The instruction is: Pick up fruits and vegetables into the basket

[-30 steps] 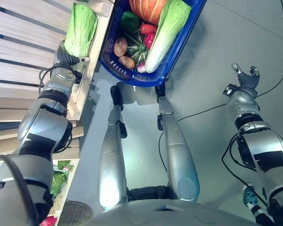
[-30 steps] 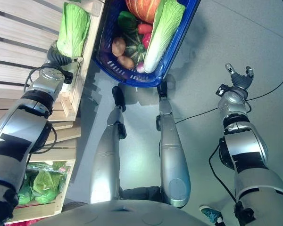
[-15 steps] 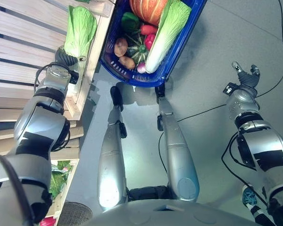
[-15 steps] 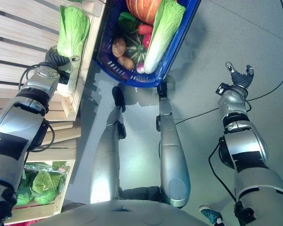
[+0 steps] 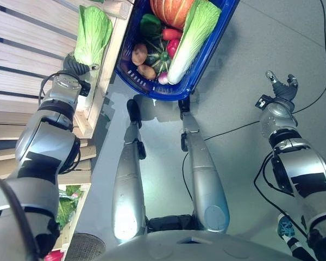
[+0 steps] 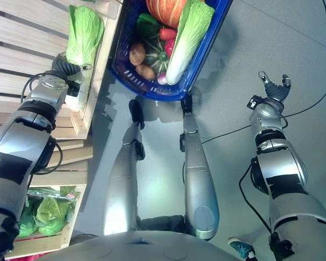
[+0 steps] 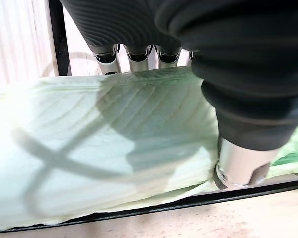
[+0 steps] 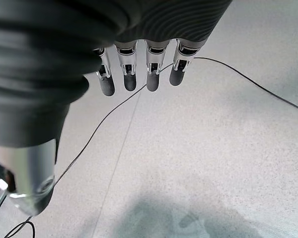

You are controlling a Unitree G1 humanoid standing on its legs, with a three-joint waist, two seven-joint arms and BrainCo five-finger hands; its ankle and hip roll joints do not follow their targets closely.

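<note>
At upper left our left hand (image 5: pixel 76 64) has just closed round the shelf cabbage (image 5: pixel 92 33), unlifted; right hand (image 8: pixel 139 74) hangs relaxed.

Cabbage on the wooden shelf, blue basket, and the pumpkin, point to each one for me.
cabbage (image 5: pixel 94 32), left eye view, leafy middle.
blue basket (image 5: pixel 152 90), left eye view, near rim.
pumpkin (image 5: pixel 171 8), left eye view, orange skin.

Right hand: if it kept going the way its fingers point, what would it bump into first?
Probably just the grey floor. The right hand hangs open over it, with nothing between, though depth is hard to judge.
</note>
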